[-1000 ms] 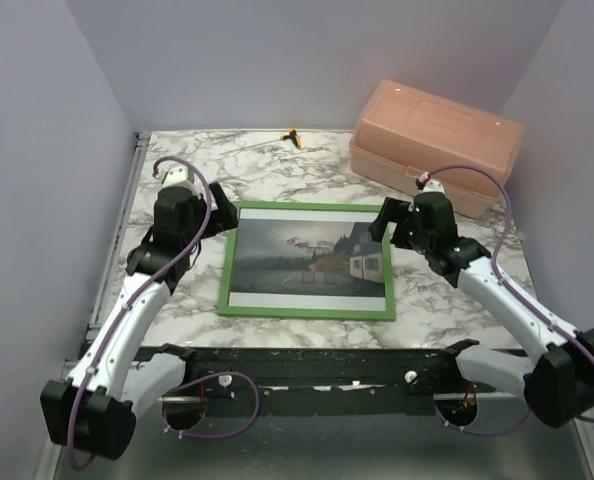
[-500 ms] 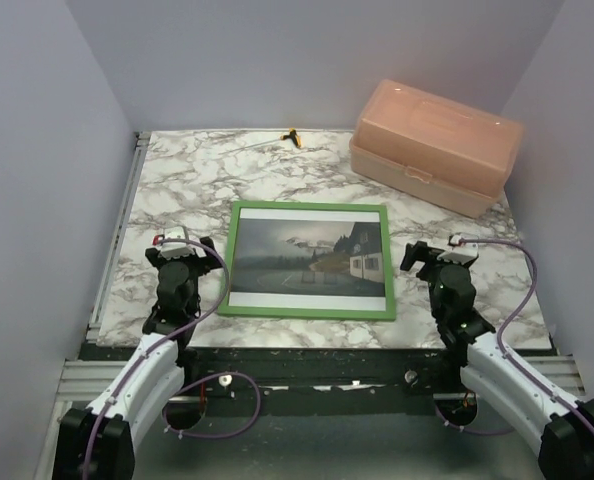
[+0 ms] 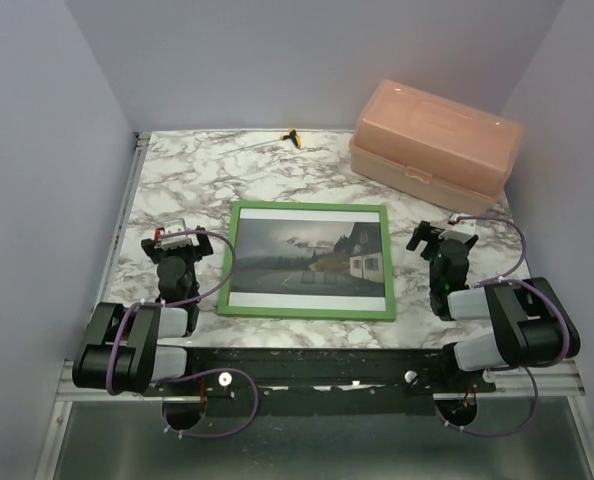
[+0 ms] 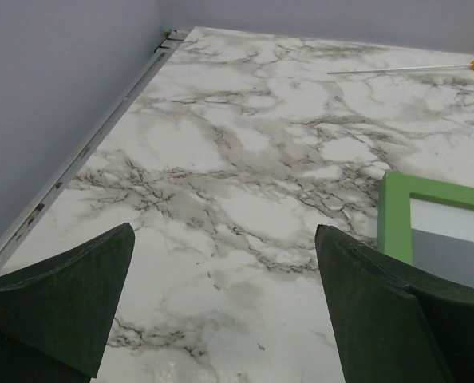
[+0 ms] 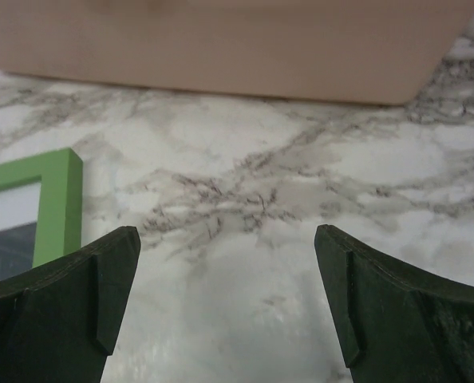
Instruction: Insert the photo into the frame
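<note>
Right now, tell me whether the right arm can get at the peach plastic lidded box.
Probably yes. The open, empty right hand points toward the peach plastic lidded box, with only bare marble table between them. The arm is folded near its base, so it must stretch forward.

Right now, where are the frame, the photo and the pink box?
the frame [image 3: 305, 311], top external view, on its near green rail.
the photo [image 3: 307, 258], top external view, middle of the landscape print.
the pink box [image 3: 439, 128], top external view, on its lid.
</note>
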Tool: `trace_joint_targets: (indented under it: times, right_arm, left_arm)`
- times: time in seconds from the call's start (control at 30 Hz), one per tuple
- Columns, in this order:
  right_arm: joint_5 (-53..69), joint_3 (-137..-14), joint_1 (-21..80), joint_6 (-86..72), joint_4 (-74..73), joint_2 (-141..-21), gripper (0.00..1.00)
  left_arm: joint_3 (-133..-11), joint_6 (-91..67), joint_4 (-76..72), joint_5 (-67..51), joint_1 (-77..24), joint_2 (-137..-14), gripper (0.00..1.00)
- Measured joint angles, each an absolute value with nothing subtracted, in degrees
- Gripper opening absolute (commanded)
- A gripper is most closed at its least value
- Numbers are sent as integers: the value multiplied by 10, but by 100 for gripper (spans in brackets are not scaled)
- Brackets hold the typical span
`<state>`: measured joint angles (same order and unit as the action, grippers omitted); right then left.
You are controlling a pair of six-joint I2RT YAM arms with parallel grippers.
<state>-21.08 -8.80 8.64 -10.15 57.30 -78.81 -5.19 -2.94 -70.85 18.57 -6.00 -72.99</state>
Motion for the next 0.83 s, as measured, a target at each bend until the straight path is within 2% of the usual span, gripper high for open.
trace_joint_targets:
  times: [0.17,0.23,0.4,0.83]
  right_arm:
    - [-182,-131,65,-93,692,-903,100]
    - [-170,-133,61,-91,689,-925,100]
    - [-164,-132,59,-89,720,-931,100]
    - [-155,-132,59,-87,741,-931,100]
  left_arm:
    - [-62,-35,-711,182,-41,-732,99]
    - [-73,-34,-709,180,-41,-733,98]
    - [-115,-34,-673,170,-41,-733,98]
    - [-119,-29,-637,143,-41,-733,98]
